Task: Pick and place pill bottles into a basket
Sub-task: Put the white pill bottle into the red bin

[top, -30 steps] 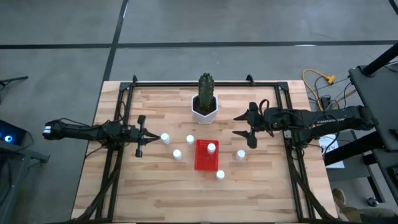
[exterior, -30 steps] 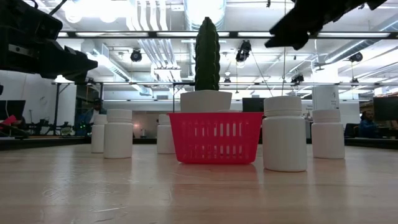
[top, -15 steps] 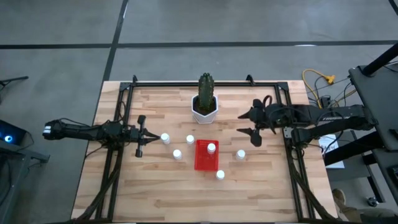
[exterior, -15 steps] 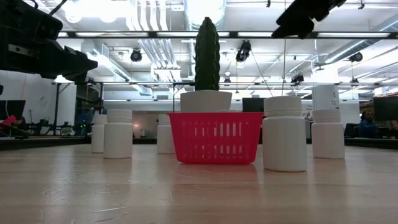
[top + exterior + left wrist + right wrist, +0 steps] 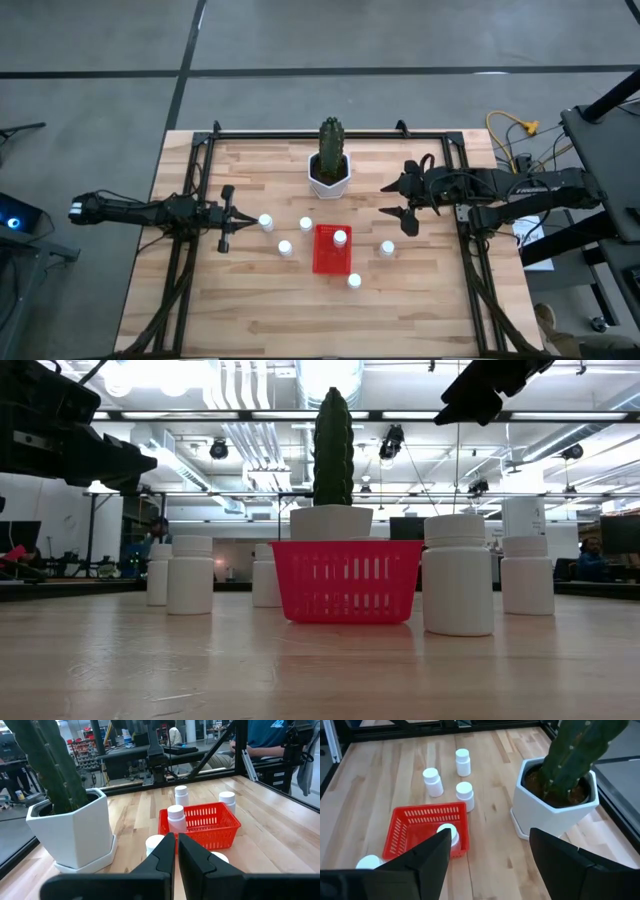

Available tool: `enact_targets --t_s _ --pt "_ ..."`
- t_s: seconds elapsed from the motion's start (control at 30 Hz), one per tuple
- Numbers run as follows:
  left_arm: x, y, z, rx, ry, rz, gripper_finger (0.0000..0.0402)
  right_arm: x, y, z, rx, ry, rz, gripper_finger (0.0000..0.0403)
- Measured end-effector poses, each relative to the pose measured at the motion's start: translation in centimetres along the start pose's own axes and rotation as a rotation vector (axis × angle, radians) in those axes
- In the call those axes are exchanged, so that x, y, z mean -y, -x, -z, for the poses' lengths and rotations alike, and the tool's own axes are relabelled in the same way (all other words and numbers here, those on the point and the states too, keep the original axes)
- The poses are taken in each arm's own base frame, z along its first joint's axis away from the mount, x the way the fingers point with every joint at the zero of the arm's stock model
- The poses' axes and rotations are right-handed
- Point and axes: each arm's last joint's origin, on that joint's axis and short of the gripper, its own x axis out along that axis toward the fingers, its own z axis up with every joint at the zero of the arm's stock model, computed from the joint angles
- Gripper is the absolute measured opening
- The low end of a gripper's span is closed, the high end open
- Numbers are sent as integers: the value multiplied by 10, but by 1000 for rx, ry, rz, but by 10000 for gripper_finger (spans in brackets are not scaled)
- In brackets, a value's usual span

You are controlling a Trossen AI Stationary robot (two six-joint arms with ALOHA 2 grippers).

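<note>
1. Pill bottles: six in all. One (image 5: 340, 238) stands inside the red basket (image 5: 331, 262), at its far end; five stand loose on the table (image 5: 250, 310). Of these, three sit left of the basket (image 5: 266, 222) (image 5: 285, 247) (image 5: 306, 224), one to its right (image 5: 387, 248), and one by its near right corner (image 5: 354, 281).
2. Right gripper (image 5: 402, 207): raised above the table, right of the cactus pot (image 5: 329, 180); jaws spread wide, nothing between them.
3. Left gripper (image 5: 226, 215): waiting at the table's left edge, fingers pressed together, empty.
4. Position relative to jaws: the nearest loose bottle, the one right of the basket, lies below and nearer than the right gripper, outside the open fingers.
5. Risks, as judged: a descent from here could clip that bottle's cap and topple it, since it is not centred between the fingers; a wide swing could strike the cactus pot.
</note>
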Motion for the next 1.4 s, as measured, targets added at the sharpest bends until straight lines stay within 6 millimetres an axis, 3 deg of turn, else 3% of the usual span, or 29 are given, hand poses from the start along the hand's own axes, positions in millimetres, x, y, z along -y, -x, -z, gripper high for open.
enact_targets --t_s 0.37,0.57,0.87,1.4 --pt "0 0 0 0 0 0 3 -1 -3 0 -4 -44 -3 254" --pt "0 0 0 0 0 0 3 -1 -5 1 -17 -91 3 293" --pt "0 0 0 -1 1 1 3 -2 -25 7 -99 -79 36 360" --pt "0 0 0 -1 1 0 3 -7 -30 27 -362 -277 -101 363"
